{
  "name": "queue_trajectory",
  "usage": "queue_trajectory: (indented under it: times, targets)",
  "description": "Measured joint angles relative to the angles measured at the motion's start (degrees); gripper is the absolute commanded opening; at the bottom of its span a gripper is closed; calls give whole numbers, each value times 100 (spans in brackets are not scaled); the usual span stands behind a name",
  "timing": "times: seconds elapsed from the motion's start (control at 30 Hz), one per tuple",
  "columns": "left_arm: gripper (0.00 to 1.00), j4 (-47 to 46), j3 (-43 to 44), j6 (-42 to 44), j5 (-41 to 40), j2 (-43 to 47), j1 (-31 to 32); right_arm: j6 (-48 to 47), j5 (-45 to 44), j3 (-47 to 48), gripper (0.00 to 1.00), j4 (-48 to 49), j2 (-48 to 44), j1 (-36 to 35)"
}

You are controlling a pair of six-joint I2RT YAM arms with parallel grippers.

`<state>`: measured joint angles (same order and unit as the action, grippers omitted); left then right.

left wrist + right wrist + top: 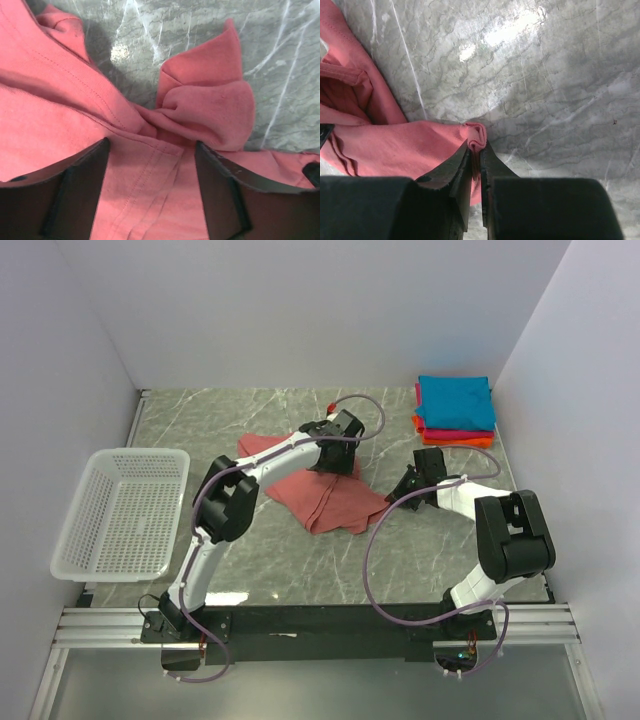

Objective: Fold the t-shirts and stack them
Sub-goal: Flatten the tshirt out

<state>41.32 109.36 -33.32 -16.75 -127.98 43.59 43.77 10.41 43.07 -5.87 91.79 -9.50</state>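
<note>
Salmon t-shirt [328, 502] lies crumpled on the table, right of the white basket [120, 510]. The folded stack [455, 410] sits much farther right of the basket, toward the back. Left gripper [152, 150] hangs over the cloth, jaws wide apart; right gripper [476, 147] is pinched tight on a shirt edge.

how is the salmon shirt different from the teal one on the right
The salmon shirt lies rumpled in the middle; the teal shirt is folded flat at the far right corner. The salmon shirt rests on the table; the teal shirt tops the pink shirt and orange shirt. The right gripper pinches the salmon shirt; nothing touches the teal shirt. Both are plain cloth.
</note>
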Motion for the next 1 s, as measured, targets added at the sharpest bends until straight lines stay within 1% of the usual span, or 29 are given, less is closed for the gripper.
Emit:
queue_trajectory:
  times: [0.07,0.1,0.2,0.27,0.37,0.4,0.47,0.5,0.63,0.73,0.77,0.8,0.93,1.0]
  targets:
    - [70,17,28,33,-7,-48,0,-15,7,-2,13,2,0,0]
    - [66,31,28,39,-15,-70,0,-20,9,-2,13,7,0,0]
    - [59,120,50,96,-118,-118,0,-39,11,-13,13,28,0,13]
    - [58,184,50,111,-195,-118,0,-61,13,-17,13,37,0,15]
    - [49,186,42,111,-304,-116,0,-87,26,-33,13,74,-2,24]
    - [35,164,2,111,-334,-101,0,-101,33,-33,12,76,-2,26]
    - [16,164,-92,103,-422,-46,0,-122,39,-33,12,79,-2,28]
    - [1,190,-125,98,-461,-13,-2,-127,39,-33,12,79,-2,28]
    - [1,284,-238,48,-658,181,-39,-146,33,-37,12,74,-13,28]
    - [1,337,-422,-42,-822,470,-83,-179,11,-70,7,57,-81,28]
    - [1,358,-516,-85,-881,614,-109,-203,11,-96,1,50,-133,28]
    - [1,378,-603,-131,-929,756,-138,-234,9,-127,0,39,-203,28]
    - [1,426,-957,-343,-1196,1462,-245,-358,15,-199,0,-20,-658,28]
    - [1,426,-1104,-433,-1355,1882,-284,-442,-9,-192,0,-98,-1049,28]
